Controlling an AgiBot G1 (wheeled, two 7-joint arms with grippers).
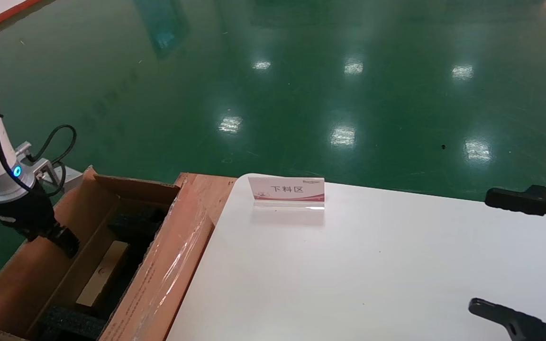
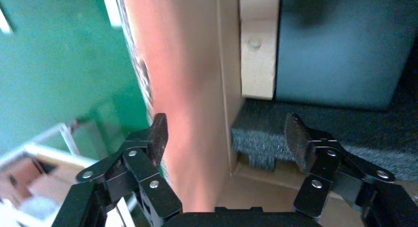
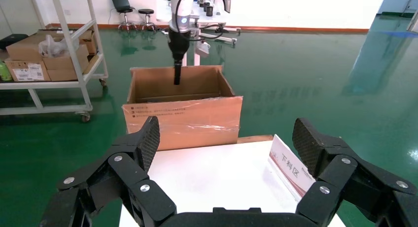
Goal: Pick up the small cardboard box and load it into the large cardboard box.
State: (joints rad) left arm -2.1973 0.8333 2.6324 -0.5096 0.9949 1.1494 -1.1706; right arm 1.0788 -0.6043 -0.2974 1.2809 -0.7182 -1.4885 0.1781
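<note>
The large cardboard box (image 1: 159,265) stands left of the white table, flaps open, with clear tape on the near flap and black foam (image 1: 135,220) inside. The small cardboard box (image 1: 104,272) lies inside it on the foam; it also shows in the left wrist view (image 2: 257,44). My left gripper (image 1: 68,242) hangs inside the large box by its far wall, above and beside the small box. In the left wrist view my left gripper (image 2: 226,138) is open and empty. My right gripper (image 1: 500,255) is open and empty over the table's right edge.
A white and red sign (image 1: 286,191) stands at the table's back edge (image 1: 396,192). The right wrist view shows the large box (image 3: 182,106), the left arm (image 3: 177,44) reaching into it, and a shelf cart with cartons (image 3: 44,54) on the green floor.
</note>
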